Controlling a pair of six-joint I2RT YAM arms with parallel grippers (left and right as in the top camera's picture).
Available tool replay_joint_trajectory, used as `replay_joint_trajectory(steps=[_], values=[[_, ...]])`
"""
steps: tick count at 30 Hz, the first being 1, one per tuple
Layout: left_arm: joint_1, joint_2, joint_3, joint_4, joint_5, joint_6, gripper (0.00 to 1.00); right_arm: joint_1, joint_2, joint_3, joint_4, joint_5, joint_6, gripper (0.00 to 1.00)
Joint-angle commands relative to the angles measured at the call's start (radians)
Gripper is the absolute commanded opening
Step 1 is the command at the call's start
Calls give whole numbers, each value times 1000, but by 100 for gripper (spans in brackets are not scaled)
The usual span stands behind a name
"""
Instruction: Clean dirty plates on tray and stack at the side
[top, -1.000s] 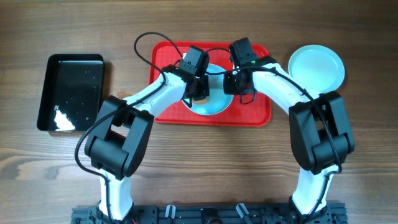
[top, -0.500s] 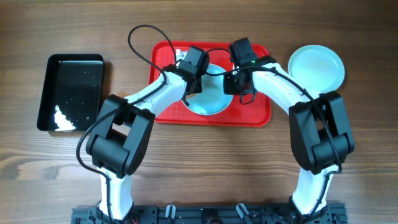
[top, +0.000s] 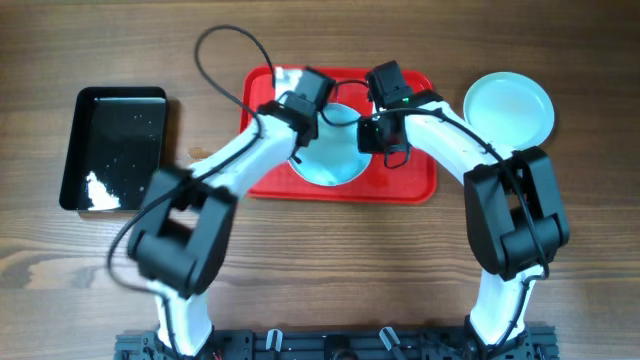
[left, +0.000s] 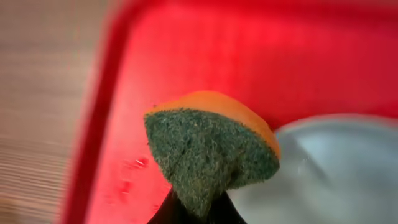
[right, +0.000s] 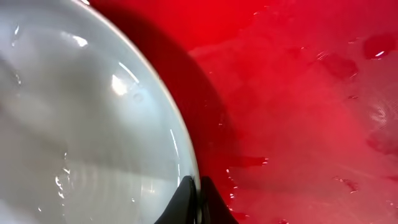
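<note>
A pale blue plate (top: 330, 150) lies on the red tray (top: 410, 180). My right gripper (top: 368, 135) is shut on the plate's right rim; the right wrist view shows its fingers (right: 194, 186) pinching the rim of the wet plate (right: 81, 124) over the tray (right: 298, 93). My left gripper (top: 305, 112) is shut on a sponge (left: 211, 152), orange on top with a green scrub face, held over the tray (left: 155, 74) at the plate's upper left edge (left: 336, 168). Another plate (top: 508, 108) sits on the table right of the tray.
A black rectangular tray (top: 115, 148) with water and a white patch stands at the far left. A black cable (top: 225, 50) loops above the left arm. The tray surface is wet with droplets.
My left gripper with the sponge has moved up and left, from the plate's middle to its upper left edge. The right gripper stays clamped on the rim.
</note>
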Motion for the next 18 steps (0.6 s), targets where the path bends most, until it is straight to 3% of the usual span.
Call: replay_joint_trajectory(steps=[1,8,14,18], values=[[14,-171,38,2,2,-3,4,-3,-7,-6,1,76,5,4],[14,-220,38,-162,96,-3,4,-3,-98,27,-32,161,-3,4],[14,-219,38,-304,117,-10,4,-3,-213,106,-124,410,-86,4],[14,-218,36,-315,195,-10,4,-1,-252,149,-177,526,-132,4]])
